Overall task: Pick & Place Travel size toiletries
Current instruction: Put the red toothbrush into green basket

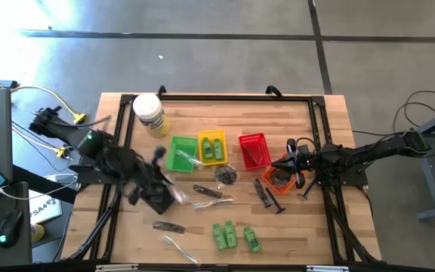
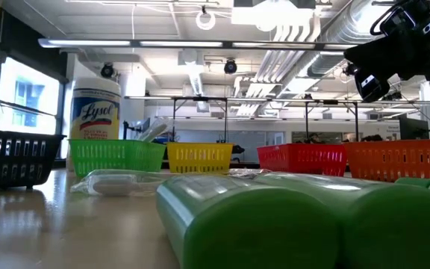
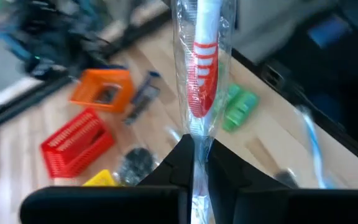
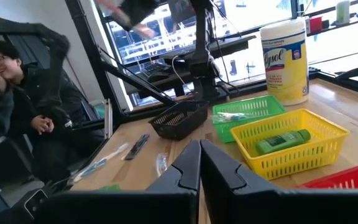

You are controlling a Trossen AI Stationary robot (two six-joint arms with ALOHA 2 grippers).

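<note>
The left pincer [image 3: 194, 163] is clenched on a clear-wrapped toothbrush [image 3: 202, 68]; the right pincer [image 4: 199, 163] is clenched empty.

Closed right fingers [image 4: 199, 163] point across the wooden surface [image 4: 347, 109] toward a yellow basket [image 4: 291, 146] holding a green bottle [image 4: 283, 142]. Beyond sit a green basket [image 4: 248, 112], black basket [image 4: 179, 119] and white jar [image 4: 286, 59]; a seated person [image 4: 33, 112] watches.

Grey concrete floor [image 1: 225, 45] surrounds my wooden counter [image 1: 202, 113]; ceiling ducts [image 2: 327, 22] overhead; bright windows [image 4: 185, 25] beyond; a person [image 4: 17, 106] seated.
</note>
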